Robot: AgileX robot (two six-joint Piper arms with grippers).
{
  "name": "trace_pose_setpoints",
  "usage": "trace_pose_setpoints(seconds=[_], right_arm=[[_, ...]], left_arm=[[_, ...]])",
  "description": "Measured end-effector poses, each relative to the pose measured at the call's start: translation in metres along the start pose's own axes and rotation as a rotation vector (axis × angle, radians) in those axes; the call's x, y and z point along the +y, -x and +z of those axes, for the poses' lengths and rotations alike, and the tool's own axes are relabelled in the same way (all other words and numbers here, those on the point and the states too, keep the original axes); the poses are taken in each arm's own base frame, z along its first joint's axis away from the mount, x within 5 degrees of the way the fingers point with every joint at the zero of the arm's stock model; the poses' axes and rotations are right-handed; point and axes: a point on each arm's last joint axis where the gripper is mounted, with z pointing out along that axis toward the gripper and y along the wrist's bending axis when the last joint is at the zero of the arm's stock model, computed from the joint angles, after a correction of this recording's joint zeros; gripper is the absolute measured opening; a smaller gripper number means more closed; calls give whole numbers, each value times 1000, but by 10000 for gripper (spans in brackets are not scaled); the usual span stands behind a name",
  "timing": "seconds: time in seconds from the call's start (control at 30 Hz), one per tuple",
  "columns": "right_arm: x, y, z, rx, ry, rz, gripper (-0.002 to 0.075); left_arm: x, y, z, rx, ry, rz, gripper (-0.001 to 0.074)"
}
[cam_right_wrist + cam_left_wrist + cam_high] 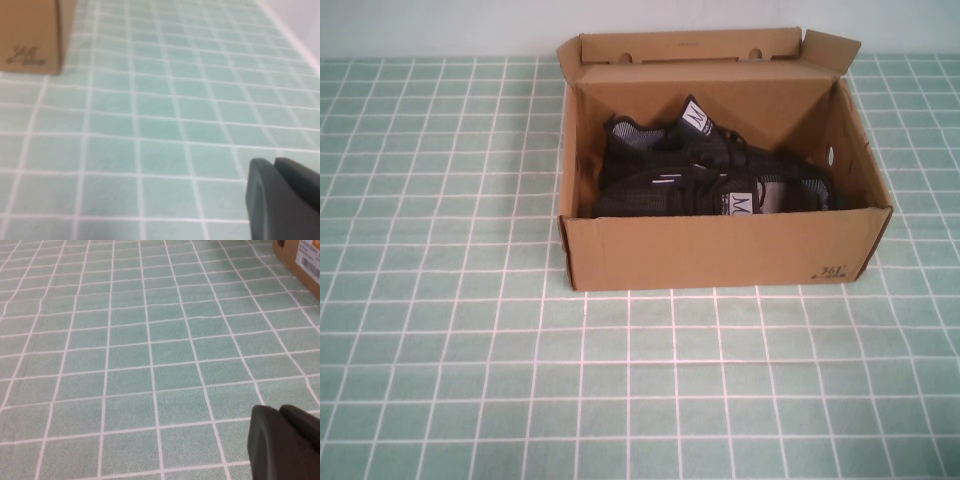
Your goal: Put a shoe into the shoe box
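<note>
Table [440,380]: green cloth with a white grid, filling the frame
Shoe box [720,250]: upper centre of the high view, lid flap open at the back; black print at its lower right corner
Shoe [665,190]: inside the box beside its matching twin [650,135]
Left gripper [287,442]: low over bare cloth; fingers pressed together
Right gripper [285,197]: likewise over cloth; its fingers are pressed together

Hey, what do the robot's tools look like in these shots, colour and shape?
Little shows. The left tool is a dark grey, matte, rounded block with a seam down it, at the edge of the left wrist view. The right tool looks the same in the right wrist view. No cables or markings are visible, and the high view shows neither arm.
</note>
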Motion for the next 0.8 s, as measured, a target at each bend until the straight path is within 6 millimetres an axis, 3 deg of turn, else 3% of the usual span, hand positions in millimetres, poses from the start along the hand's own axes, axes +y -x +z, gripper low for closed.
trace_pose_setpoints(seconds=[0.8], right_arm=[[6, 0, -1, 5, 106, 146, -8]], left_arm=[[0, 0, 0, 0, 0, -1, -4]])
